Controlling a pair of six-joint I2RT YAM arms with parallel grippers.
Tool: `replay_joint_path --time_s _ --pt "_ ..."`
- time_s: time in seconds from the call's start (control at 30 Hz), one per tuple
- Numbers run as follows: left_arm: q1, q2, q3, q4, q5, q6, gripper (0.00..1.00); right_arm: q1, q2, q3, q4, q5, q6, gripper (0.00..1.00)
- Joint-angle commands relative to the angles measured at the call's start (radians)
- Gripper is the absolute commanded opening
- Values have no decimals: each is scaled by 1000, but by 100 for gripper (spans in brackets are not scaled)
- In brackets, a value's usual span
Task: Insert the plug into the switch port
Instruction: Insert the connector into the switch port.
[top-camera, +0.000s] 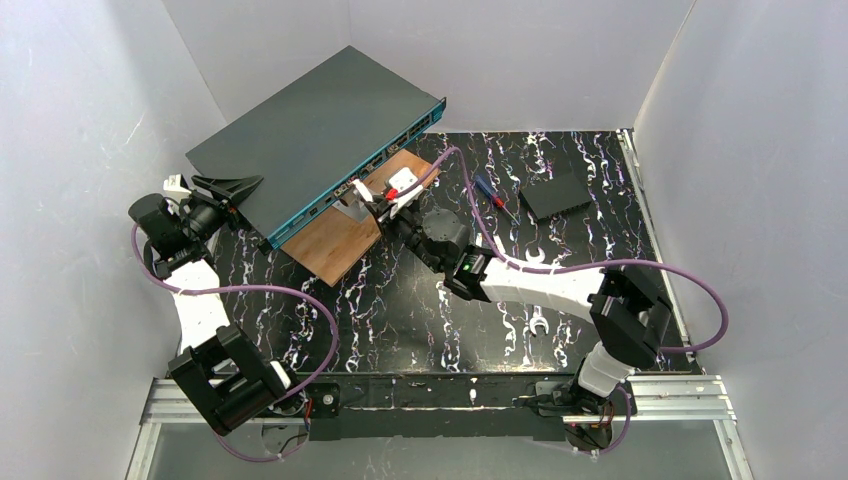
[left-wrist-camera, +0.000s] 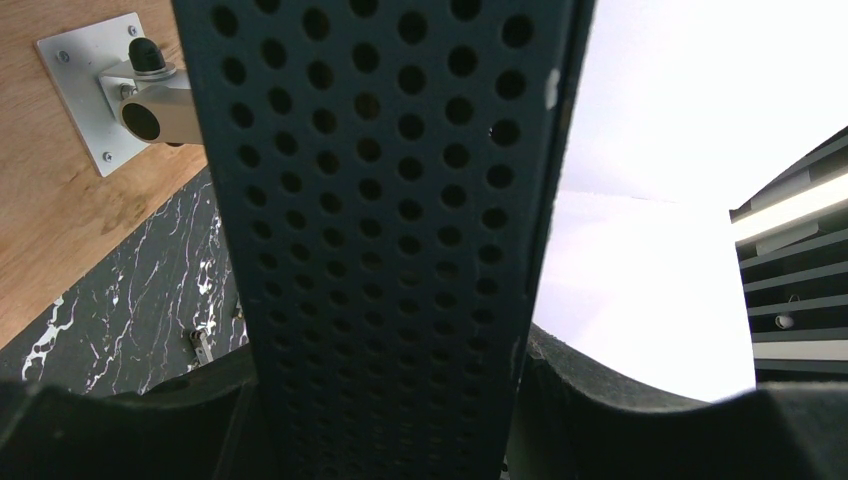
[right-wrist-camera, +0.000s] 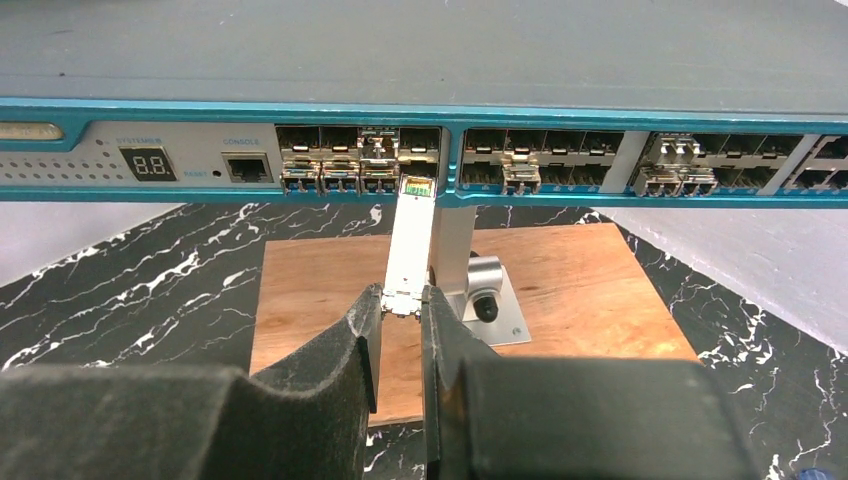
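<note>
The switch (top-camera: 310, 120), a large flat dark grey box with a teal port edge (right-wrist-camera: 520, 115), rests tilted at the back left. My left gripper (top-camera: 228, 190) is shut on its perforated left end (left-wrist-camera: 390, 250), one finger on each side. The plug (right-wrist-camera: 408, 245), a slim silver module, is pinched at its rear between the tips of my right gripper (right-wrist-camera: 402, 300). Its front tip, with the contacts still showing, sits right at the lower row of ports (right-wrist-camera: 418, 180), at the right end of the first port group. In the top view my right gripper (top-camera: 385, 195) is a plug's length in front of the teal edge.
A wooden board (top-camera: 340, 240) with a metal stand (right-wrist-camera: 480, 290) lies under the switch's port edge. A red and blue screwdriver (top-camera: 495, 195), a small flat black box (top-camera: 557, 195) and two wrenches (top-camera: 535, 258) lie on the black marble mat. White walls enclose the table.
</note>
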Motion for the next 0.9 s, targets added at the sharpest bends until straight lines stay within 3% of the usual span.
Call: replay_joint_path --time_s 0.0,0.43,0.87 --pt "-21 12 -36 -77 28 79 0 5 -34 18 46 -71 -44 1" --pt "-21 13 -35 -77 29 79 0 -11 -63 58 -34 -101 -126 1" --pt "-21 15 -36 -77 29 79 0 -23 -93 43 -34 -31 -136 1"
